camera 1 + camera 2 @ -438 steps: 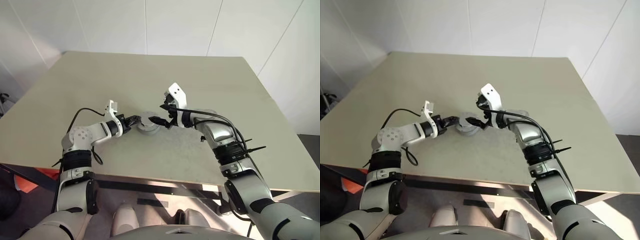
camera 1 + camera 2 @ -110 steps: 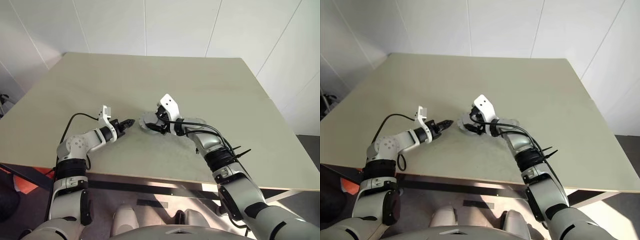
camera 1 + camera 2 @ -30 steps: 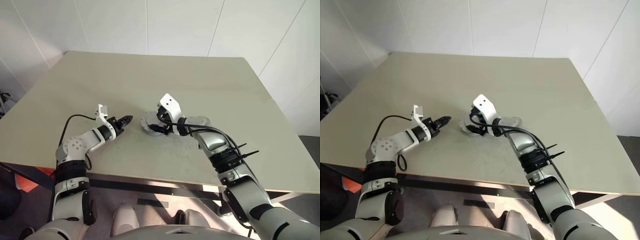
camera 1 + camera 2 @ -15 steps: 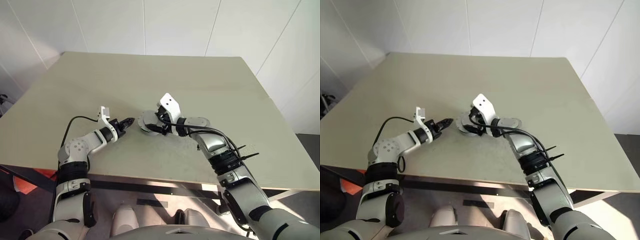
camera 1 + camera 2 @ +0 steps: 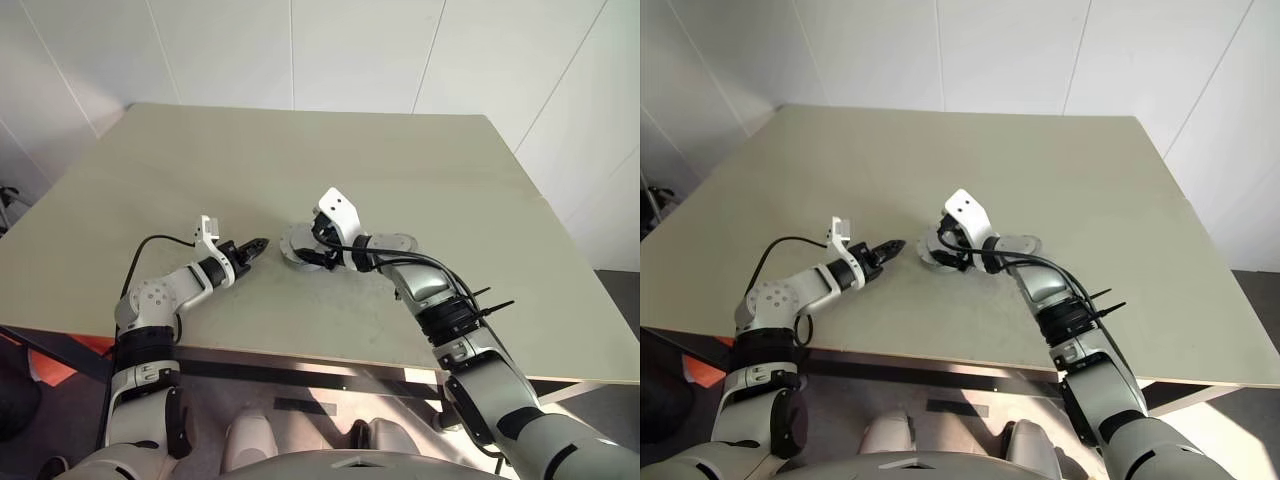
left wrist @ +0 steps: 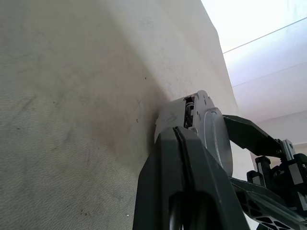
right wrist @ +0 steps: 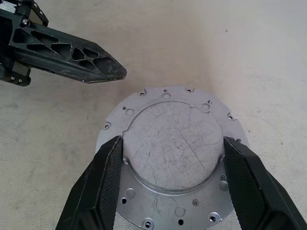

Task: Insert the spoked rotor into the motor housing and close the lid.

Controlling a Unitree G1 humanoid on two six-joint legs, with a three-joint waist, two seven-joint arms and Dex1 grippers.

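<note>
Lid [image 7: 173, 155] lies flat on the motor housing, a scratched silver-grey disc with small holes round its rim. The right claw [image 7: 173, 191] straddles it, one black finger [image 7: 103, 184] at each side of the raised middle (wide apart, against its edge). The left claw [image 7: 112, 72], fingers pressed together and empty, points at the lid from just beside it, not touching.

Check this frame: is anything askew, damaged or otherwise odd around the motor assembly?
Nothing stands out. The lid lies flat on the motor housing, its face finely scratched but not visibly damaged. The right gripper straddles its raised centre, one finger on each side. The left gripper is shut, just beside it and apart.
</note>
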